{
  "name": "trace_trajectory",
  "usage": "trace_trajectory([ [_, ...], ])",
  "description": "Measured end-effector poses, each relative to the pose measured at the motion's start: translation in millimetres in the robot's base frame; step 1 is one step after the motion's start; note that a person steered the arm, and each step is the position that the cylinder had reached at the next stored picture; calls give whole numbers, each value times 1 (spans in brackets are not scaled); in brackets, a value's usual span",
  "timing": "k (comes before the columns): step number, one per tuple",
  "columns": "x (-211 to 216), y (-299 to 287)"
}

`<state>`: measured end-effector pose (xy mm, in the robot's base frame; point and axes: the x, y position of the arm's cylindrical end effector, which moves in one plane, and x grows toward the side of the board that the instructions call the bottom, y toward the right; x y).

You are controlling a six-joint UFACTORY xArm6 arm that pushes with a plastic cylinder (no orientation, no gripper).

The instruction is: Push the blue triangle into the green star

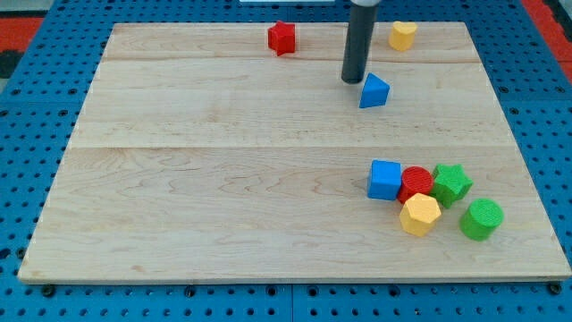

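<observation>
Your tip [352,80] is sitting bare, holding nothing, just left of the blue triangle [374,91]; green star [452,182] is lying well apart.

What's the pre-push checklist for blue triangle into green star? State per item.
1. My tip in view, at the blue triangle's upper-left: ok.
2. Tip touching the triangle: cannot tell.
3. Green star visible, toward the view's lower right: ok.
4. Board between triangle and star free of blocks: ok.
5. Star standing alone: not ok, the red cylinder is right against it.
6. Tip directly behind the triangle on the line to the star: ok, roughly.
</observation>
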<state>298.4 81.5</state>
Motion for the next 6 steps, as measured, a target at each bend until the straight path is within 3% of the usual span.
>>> trace_trajectory([
  [1,2,-1],
  [2,42,64],
  [5,155,73],
  [6,155,70],
])
